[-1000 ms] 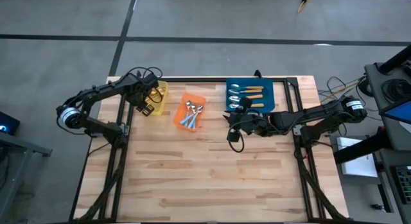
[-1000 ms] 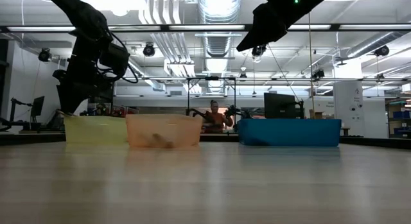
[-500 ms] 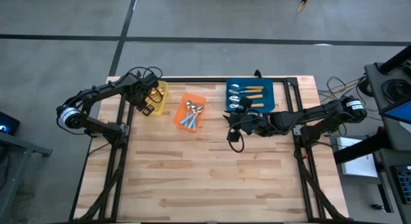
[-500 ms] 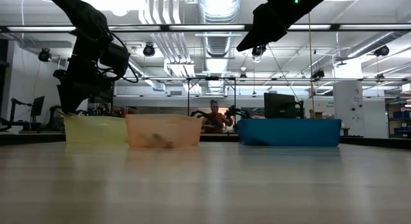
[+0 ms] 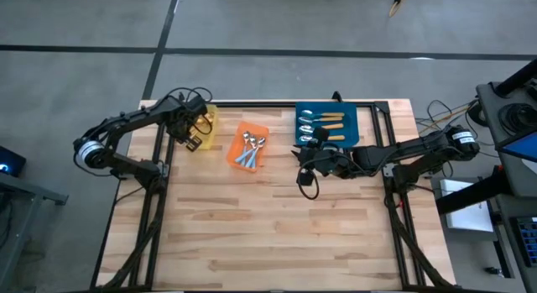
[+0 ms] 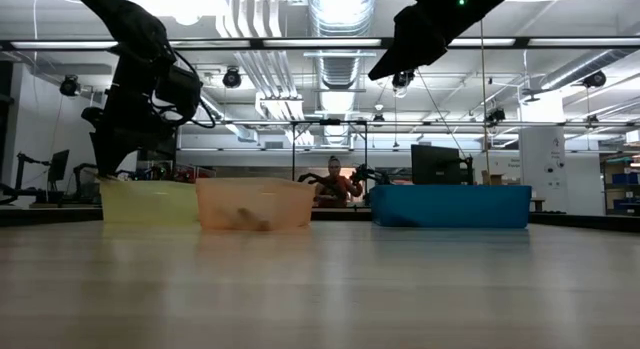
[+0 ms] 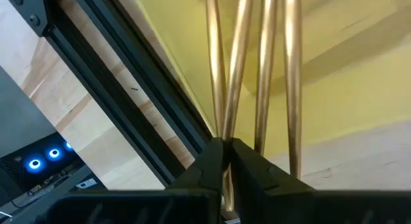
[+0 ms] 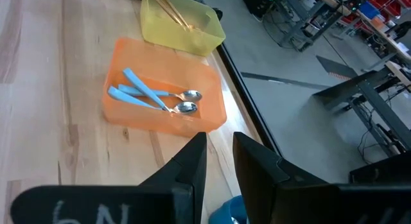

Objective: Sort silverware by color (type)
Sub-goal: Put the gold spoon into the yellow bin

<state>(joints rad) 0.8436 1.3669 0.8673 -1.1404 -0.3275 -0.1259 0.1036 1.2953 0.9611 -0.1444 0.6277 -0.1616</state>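
Thin gold spoons (image 7: 257, 70) lie side by side in the yellow bin (image 5: 207, 125) at the far left. My left gripper (image 7: 225, 150) points down just above them, shut, with a gold handle seen between its fingertips. Blue-handled spoons (image 8: 151, 95) lie in the orange bin (image 5: 248, 145). Orange-handled spoons (image 5: 327, 125) lie in the blue bin (image 5: 344, 112). My right gripper (image 8: 218, 156) hovers above the table off the blue bin's near left corner, slightly open and holding nothing.
The three bins stand in a row along the table's far edge, seen in the low view as the yellow bin (image 6: 148, 202), the orange bin (image 6: 255, 204) and the blue bin (image 6: 450, 205). Bare wood (image 5: 268, 234) fills the near half. A person (image 6: 335, 184) sits far behind the table.
My left gripper has shut while staying in place above the yellow bin. My right gripper and the spoons in the bins have kept still.
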